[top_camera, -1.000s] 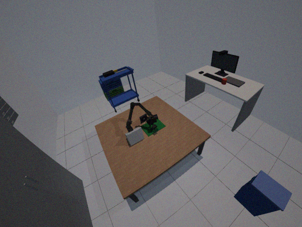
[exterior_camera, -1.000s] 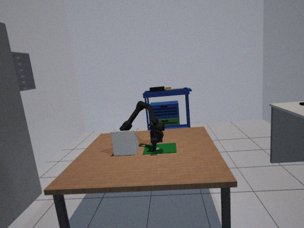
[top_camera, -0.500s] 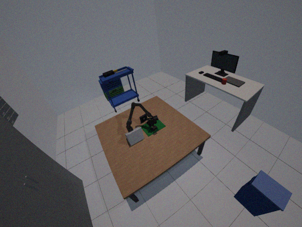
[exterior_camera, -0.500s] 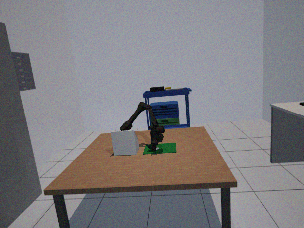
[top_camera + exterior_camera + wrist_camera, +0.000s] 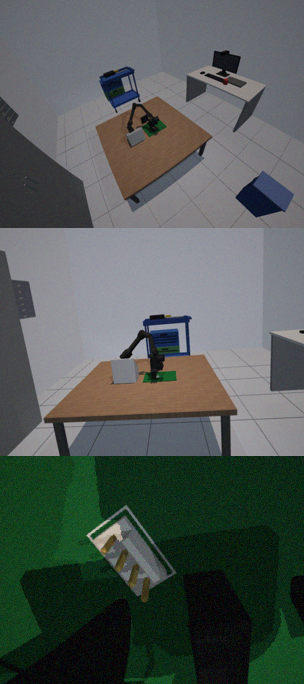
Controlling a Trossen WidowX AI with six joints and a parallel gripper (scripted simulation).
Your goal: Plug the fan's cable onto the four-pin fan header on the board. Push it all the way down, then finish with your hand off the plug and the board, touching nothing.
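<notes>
The green board (image 5: 162, 126) (image 5: 170, 376) (image 5: 40, 505) lies on the wooden table (image 5: 154, 159) (image 5: 139, 399). In the wrist view the four-pin fan header (image 5: 131, 561) is a white-framed socket with its gold pins bare. My gripper (image 5: 153, 129) (image 5: 154, 377) (image 5: 210, 597) hangs low over the board, open, with one finger on each side of the plug and not closed on it.
A grey box (image 5: 135, 138) (image 5: 124, 375) stands on the table just left of the board, close to the arm. A blue cart (image 5: 119, 87) (image 5: 166, 335) is behind the table, and a desk (image 5: 224, 87) with a monitor stands off to the right.
</notes>
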